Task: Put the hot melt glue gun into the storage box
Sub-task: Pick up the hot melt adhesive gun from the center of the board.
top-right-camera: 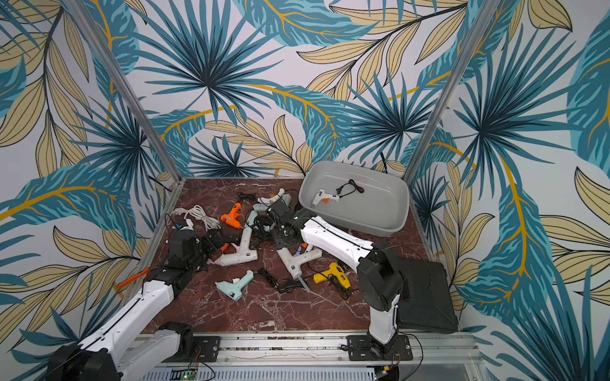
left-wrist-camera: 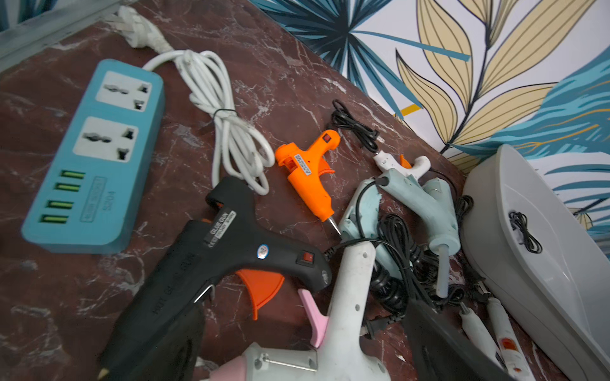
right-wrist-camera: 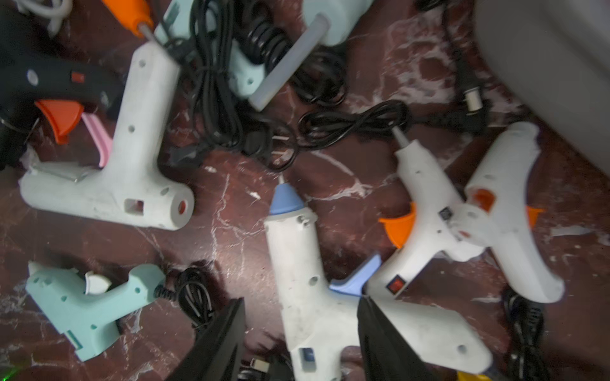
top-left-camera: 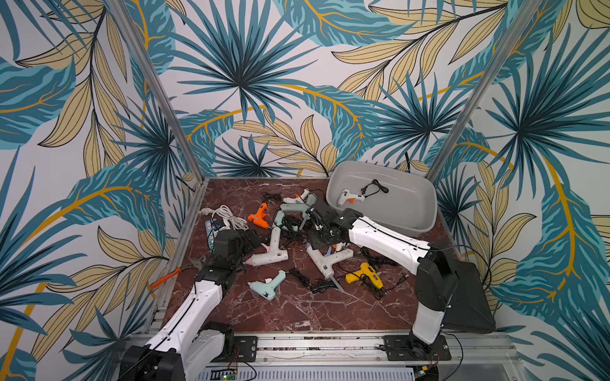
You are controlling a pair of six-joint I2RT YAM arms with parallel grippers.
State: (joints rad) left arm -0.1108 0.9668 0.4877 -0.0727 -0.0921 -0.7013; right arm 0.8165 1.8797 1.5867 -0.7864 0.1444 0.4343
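- The step in hand looks like the pick. The right gripper (right-wrist-camera: 302, 298) hangs low over a white gun with a blue nozzle (top-left-camera: 325, 263), which lies about mid-tabletop, a bit toward the right edge.
- Its fingers (right-wrist-camera: 218, 339) stand apart, one on each side of that gun's body in the right wrist view. A gap shows on one side, so nothing looks gripped yet.
- The left gripper (top-left-camera: 252, 240) is spread wide and empty, moving near a pink-trigger gun (top-left-camera: 272, 254) nearer the left edge. It doesn't look involved.
- The box (top-left-camera: 406, 207) sits in the far right corner of the tabletop, with one small white gun (top-left-camera: 350, 198) and its cord already inside. Plenty more guns lie out on the tabletop, so the job looks barely started.
- Best guess for the next move: drop the last bit, close on the body and lift straight up. Then swing to the far right corner and let go over the box.
- Watch-outs: an orange-trigger gun (right-wrist-camera: 425, 198) lies right against the target's handle and may get dragged along. The target's cord can't be traced in these views, so it could snag in the black cord tangle (right-wrist-camera: 211, 109) on the lift.
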